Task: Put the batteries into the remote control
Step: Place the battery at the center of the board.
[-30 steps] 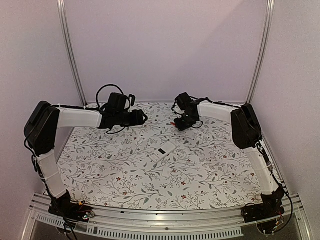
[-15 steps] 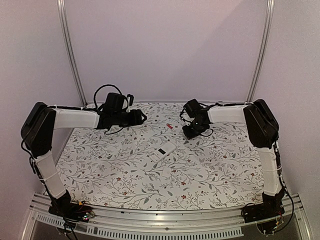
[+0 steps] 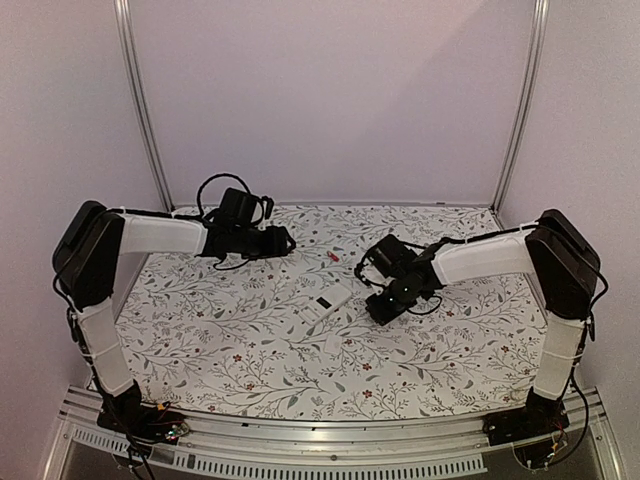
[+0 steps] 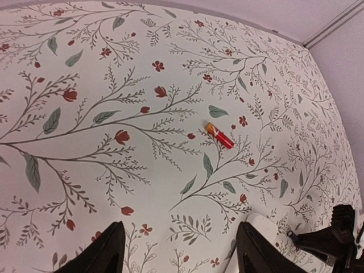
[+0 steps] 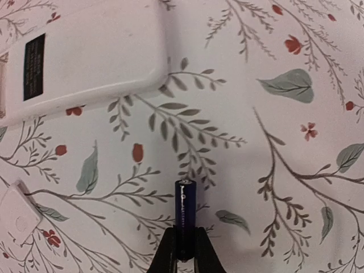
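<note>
1. Remote control [image 5: 85,57]: on the table [image 4: 114,170], ahead-left of the right end effector [image 5: 183,243]; judged not yet loaded.
2. First battery [image 5: 183,207]: pinched between the right end effector's closed tips.
3. Second battery [image 4: 219,135]: loose, ahead of the left end effector [image 4: 182,253], which is spread wide and empty.

**Left arm open-jawed, right arm folded in on a pinch**

The left arm climbs from its base to a high elbow, then runs level to the right. The left gripper [image 3: 284,240] holds its fingers [image 4: 102,253] spread wide apart. The right arm bends at a high elbow and slopes down and inward. The right gripper [image 3: 384,307] points low, jaws pinched on a battery [image 5: 184,211].
</note>
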`<state>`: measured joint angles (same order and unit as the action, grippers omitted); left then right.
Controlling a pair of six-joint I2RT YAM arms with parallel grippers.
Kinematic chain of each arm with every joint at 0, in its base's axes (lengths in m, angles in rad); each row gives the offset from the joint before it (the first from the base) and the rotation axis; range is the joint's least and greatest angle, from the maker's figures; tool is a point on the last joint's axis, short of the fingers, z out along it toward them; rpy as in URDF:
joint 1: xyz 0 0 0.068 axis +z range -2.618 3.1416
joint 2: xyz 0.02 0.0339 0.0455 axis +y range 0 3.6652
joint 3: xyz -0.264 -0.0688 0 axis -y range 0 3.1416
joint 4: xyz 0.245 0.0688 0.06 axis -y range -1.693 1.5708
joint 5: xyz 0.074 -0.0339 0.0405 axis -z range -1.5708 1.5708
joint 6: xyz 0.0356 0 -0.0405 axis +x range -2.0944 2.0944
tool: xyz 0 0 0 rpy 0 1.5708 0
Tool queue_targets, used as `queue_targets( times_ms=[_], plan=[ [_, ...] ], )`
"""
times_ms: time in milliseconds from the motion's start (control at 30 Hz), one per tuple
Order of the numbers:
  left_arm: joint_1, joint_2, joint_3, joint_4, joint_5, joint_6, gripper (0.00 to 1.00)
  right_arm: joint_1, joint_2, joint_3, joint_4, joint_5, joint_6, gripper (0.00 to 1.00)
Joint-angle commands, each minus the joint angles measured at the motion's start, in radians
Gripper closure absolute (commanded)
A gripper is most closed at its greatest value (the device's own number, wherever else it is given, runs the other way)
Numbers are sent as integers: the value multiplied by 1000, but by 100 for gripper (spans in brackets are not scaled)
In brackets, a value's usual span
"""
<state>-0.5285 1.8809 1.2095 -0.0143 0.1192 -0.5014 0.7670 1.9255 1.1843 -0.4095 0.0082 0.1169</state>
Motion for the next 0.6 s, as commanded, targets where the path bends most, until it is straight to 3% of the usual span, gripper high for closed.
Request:
queue_targets(
  times_ms=[0, 167, 267, 400, 567],
  plan=[
    [-23, 39, 23, -19, -14, 13, 33, 102, -30, -48, -37, -23, 39, 99],
    [-50, 113, 111, -60, -41, 28, 36, 139, -46, -75, -14, -36, 84, 91],
    [-62, 168, 166, -72, -44, 22, 38, 142, -54, -79, -11, -45, 97, 73],
    [-96, 249, 263, -102, -79, 27, 39, 141, -69, -75, -19, -32, 99, 57],
    [-113, 334, 378, -148, -109, 23, 39, 82, -119, -61, 1, -24, 101, 51]
  ],
)
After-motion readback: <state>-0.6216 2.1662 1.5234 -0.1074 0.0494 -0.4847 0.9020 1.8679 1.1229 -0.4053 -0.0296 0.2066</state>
